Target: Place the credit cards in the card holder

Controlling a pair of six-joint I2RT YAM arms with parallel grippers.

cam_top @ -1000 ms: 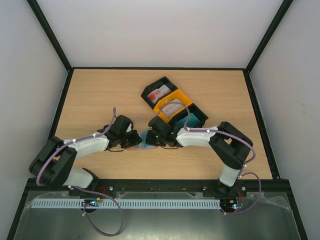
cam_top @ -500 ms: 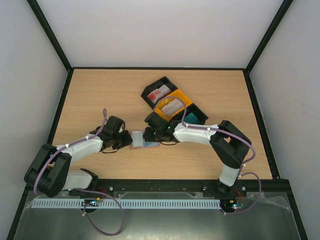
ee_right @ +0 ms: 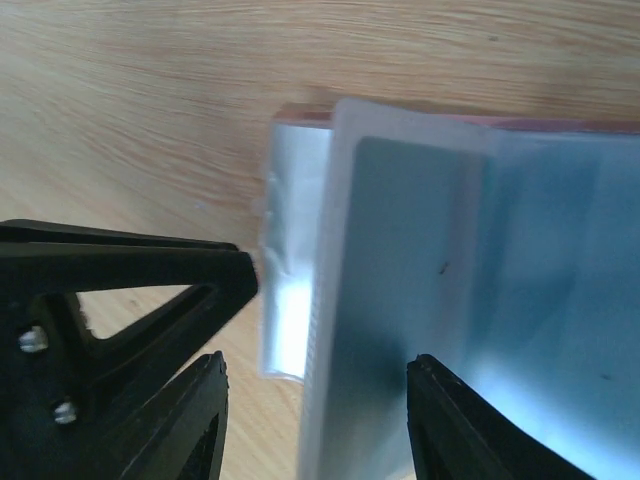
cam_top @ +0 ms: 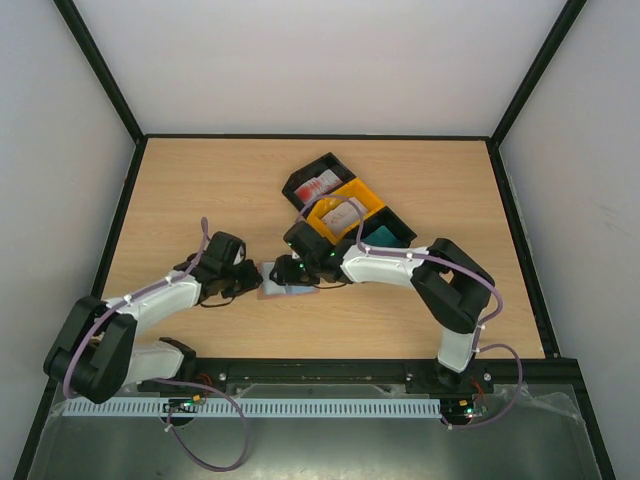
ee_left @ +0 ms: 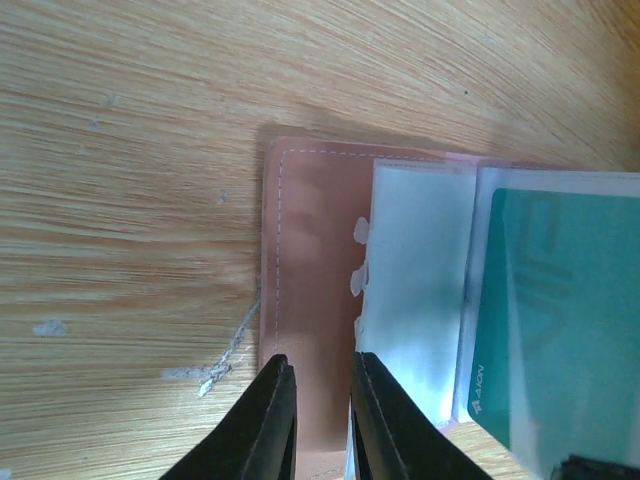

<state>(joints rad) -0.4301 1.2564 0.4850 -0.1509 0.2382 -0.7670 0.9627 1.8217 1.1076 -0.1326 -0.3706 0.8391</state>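
Both arms have swung leftward since a second ago, and the card holder (ee_left: 310,250) has slid left across the table (cam_top: 200,190) with them. The right arm's jaws, clamped together back then, now stand apart.

Farthest left, the left gripper (ee_left: 320,372) hangs over the left edge of the holder's brown flap. Its fingers (ee_left: 275,420) stand close together with only a slim gap, and brown leather shows in that gap. Whether they pinch the flap or merely stand over it cannot be told.

The card holder lies open and flat on the wood, beneath the two grippers. Its stitched brown cover faces up on the left. To the right of the cover lie the pale pocket sheets (ee_left: 415,270), and a teal card (ee_left: 560,300) sits inside one of them.

Just right of the left gripper, the right gripper (ee_right: 318,372) hovers over the pocket sheets with its fingers spread wide. The edge of a sheet lies below the gap and nothing is clasped. The left arm's black fingers show close by in the right wrist view.

Further right and toward the back, three trays sit in a diagonal row. The black tray (cam_top: 298,181) holds a red-and-white card (cam_top: 318,186). The orange tray (cam_top: 373,201) holds a white card with red marks (cam_top: 343,214). The second black tray (cam_top: 404,236) holds a second teal card (cam_top: 380,232).
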